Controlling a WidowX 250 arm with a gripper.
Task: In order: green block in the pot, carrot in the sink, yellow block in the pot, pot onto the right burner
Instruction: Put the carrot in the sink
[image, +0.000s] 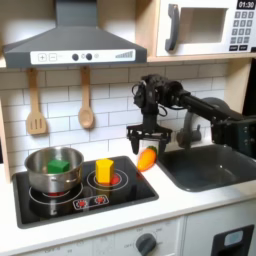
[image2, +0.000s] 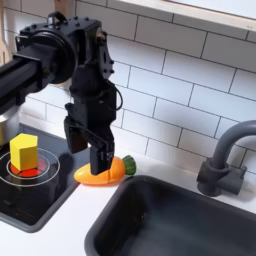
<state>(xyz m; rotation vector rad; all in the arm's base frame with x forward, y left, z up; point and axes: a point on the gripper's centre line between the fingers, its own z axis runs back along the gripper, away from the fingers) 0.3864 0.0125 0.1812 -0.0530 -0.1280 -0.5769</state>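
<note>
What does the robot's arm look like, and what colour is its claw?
The arm is black all over, built from chunky, boxy blocks joined like elbows. At its end is the gripper, black too, with two flat fingers hanging beneath a blocky wrist. A thin black cable loops beside the wrist.

Shiny metal pot (image: 54, 168), glossy cooktop (image: 95, 200)

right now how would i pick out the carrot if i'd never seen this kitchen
Find the dark grey sink with its arched faucet. On the white counter between it and the black cooktop lies the carrot, under the tool. It is the only tapered orange thing, with a green tip.
</note>
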